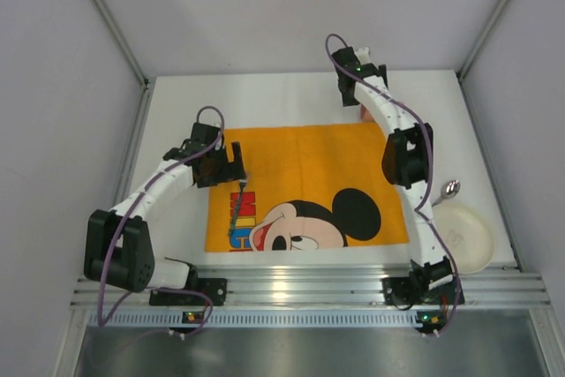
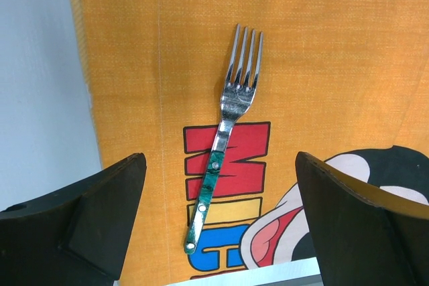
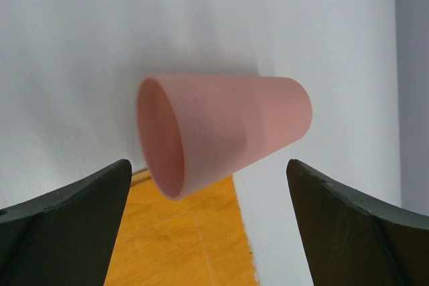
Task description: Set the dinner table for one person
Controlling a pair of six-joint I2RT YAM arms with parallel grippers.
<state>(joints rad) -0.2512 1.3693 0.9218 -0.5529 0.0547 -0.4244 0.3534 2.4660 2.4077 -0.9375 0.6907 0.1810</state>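
Note:
The white dinner table (image 1: pixel 172 130) carries an orange Mickey Mouse cloth (image 1: pixel 305 161) in its middle. A fork (image 2: pixel 226 133) with a green handle lies on the cloth's left part, tines pointing away from the rail; it also shows in the top view (image 1: pixel 236 211). My left gripper (image 2: pixel 220 160) is open and empty, hovering above the fork's handle (image 1: pixel 235 168). A pink cup (image 3: pixel 224 132) lies on its side at the cloth's far right corner, partly on the bare table. My right gripper (image 3: pixel 208 167) is open above it, not touching; in the top view (image 1: pixel 362 105) it hides most of the cup.
A metal spoon (image 1: pixel 446 191) and a white plate (image 1: pixel 466 237) lie on the table's right side, beside the right arm. The ridged aluminium rail (image 1: pixel 300 284) runs along the near edge. Grey walls enclose the table on three sides.

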